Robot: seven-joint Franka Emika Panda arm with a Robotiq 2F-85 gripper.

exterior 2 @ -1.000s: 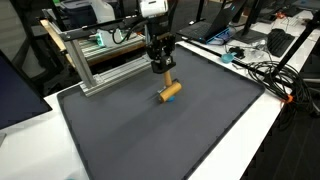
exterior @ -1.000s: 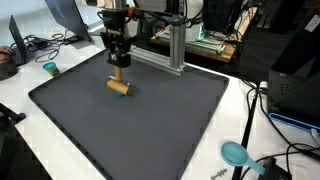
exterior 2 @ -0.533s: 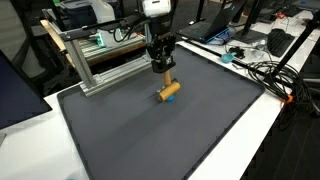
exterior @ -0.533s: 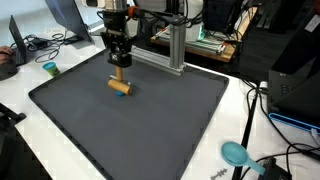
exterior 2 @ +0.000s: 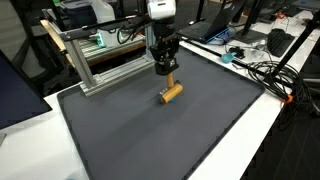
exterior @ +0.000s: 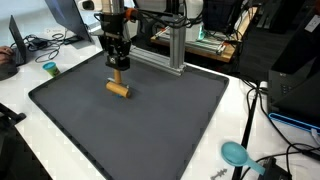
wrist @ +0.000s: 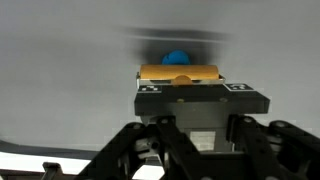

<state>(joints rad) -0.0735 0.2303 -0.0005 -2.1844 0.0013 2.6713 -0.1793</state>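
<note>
the claw [exterior: 117,66] is clenched on the upright stem of a wooden piece [exterior: 119,88]. the piece sits low at the black mat [exterior: 150,130], near the mat's edge by the metal frame [exterior: 165,55]. i can't tell if it touches. the wrist view shows a blue tip [wrist: 176,58] behind the wood. a teal cup [exterior: 50,69] stands off the mat.

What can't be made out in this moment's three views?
Where the hand grips the wooden piece: hidden by the hand's own body in the wrist view, too small in both exterior views.
Blue object: wrist view, blurred, half hidden behind the wooden piece.
Teal item beside the mat: exterior view, too small to name.
</note>
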